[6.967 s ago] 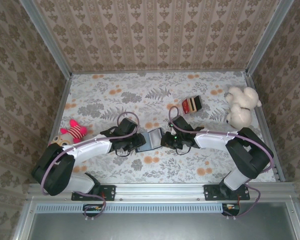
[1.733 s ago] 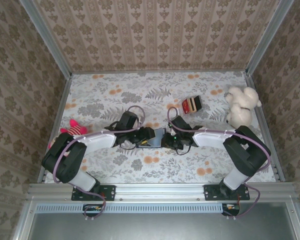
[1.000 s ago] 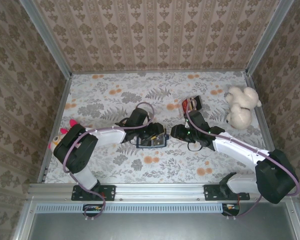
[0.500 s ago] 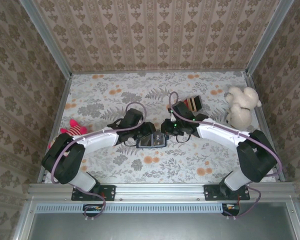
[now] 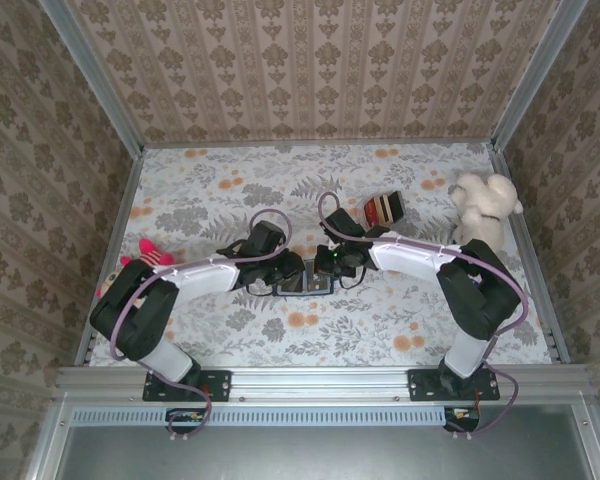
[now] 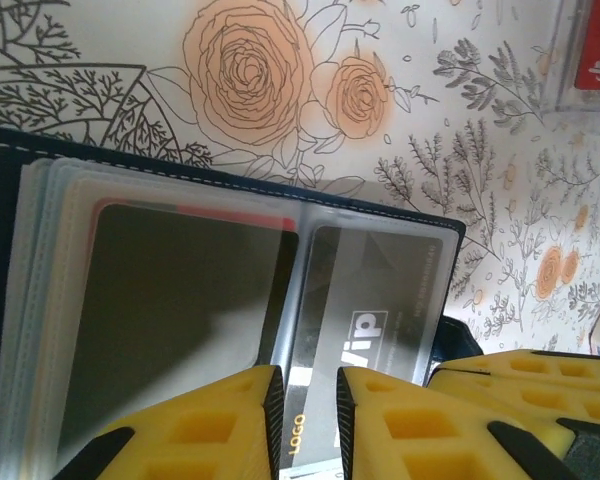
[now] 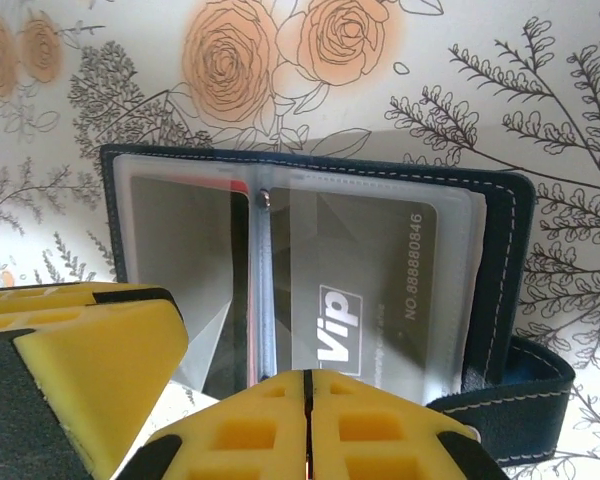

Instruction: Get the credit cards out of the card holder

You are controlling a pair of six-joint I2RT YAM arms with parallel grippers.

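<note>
Apparently bracing open dark navy bifold card holder (image 7: 505,260) — right gripper (image 7: 307,415) pressed closed, left gripper (image 6: 307,410) barely apart, grip unclear. Next — pinching grey plastic VIP credit card (image 7: 380,280) out.

Matt stitched card holder (image 7: 498,262), glossy plastic sleeves (image 7: 380,262)

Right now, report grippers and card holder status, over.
Left gripper slightly open over the card holder. Right gripper shut at its edge. Holder lies open, Vip card in its sleeve. Striped block sits apart.
</note>
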